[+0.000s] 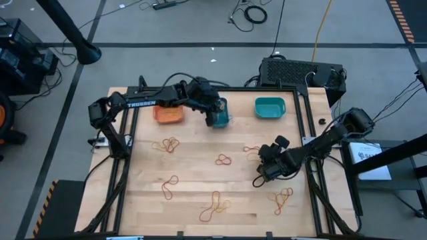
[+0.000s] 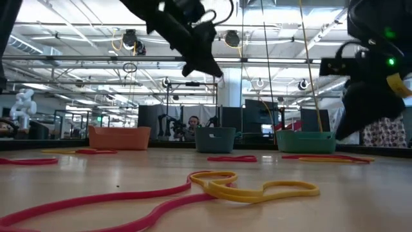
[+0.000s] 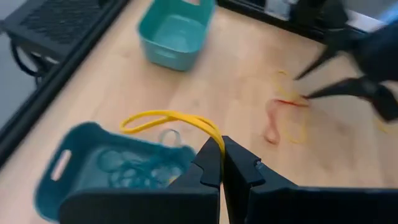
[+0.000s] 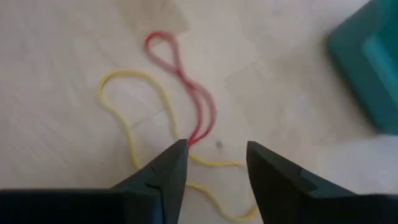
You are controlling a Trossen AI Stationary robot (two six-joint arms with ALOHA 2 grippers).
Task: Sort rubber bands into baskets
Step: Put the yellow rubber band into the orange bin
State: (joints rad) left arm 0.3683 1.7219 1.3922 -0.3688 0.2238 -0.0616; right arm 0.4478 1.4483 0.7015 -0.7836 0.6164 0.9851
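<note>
The left gripper [image 3: 221, 163] pinches a yellow rubber band [image 3: 169, 120] above the blue basket [image 3: 106, 167] at the bench's [image 1: 200, 177] far edge, while the right gripper [image 4: 212, 163], fingers spread, hovers over a red-and-yellow band tangle [image 4: 180, 118] near the teal basket [image 1: 270, 108].

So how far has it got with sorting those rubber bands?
A start is made: the blue basket already holds several blue bands. In hand: the left gripper is shut on a yellow band above that basket, and the right gripper hangs open over a red band and another yellow one on the table. Left: many loops across the table. The teal basket looks empty.
</note>
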